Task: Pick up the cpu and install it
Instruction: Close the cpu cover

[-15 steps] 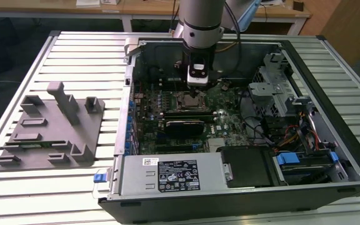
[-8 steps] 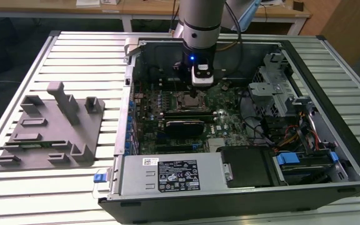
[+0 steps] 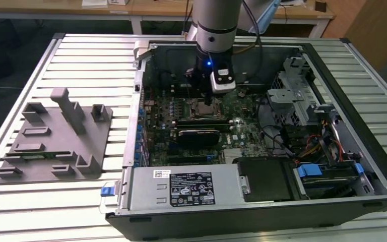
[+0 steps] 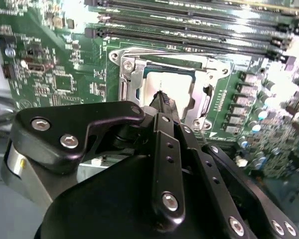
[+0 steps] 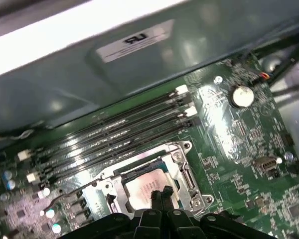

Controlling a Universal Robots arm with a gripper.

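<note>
The cpu (image 4: 152, 84) lies flat inside the silvery metal socket frame (image 4: 132, 67) on the green motherboard, its silvery top showing in both wrist views, cpu (image 5: 137, 186). My gripper (image 4: 163, 97) hangs right over it, fingers pressed together with nothing between them, their tips at or just above the chip's top. In the first wrist view the gripper (image 5: 160, 194) covers part of the chip. In the exterior view the gripper (image 3: 207, 102) reaches down into the open computer case (image 3: 355, 151) over the socket frame (image 3: 199, 108).
Memory slots (image 5: 114, 134) run beside the socket. A grey metal box with a white label (image 3: 180, 187) fills the case's near side, with a drive cage (image 3: 301, 96) and cables at the exterior view's right. A grey fixture (image 3: 52, 141) stands on the slatted table at the exterior view's left.
</note>
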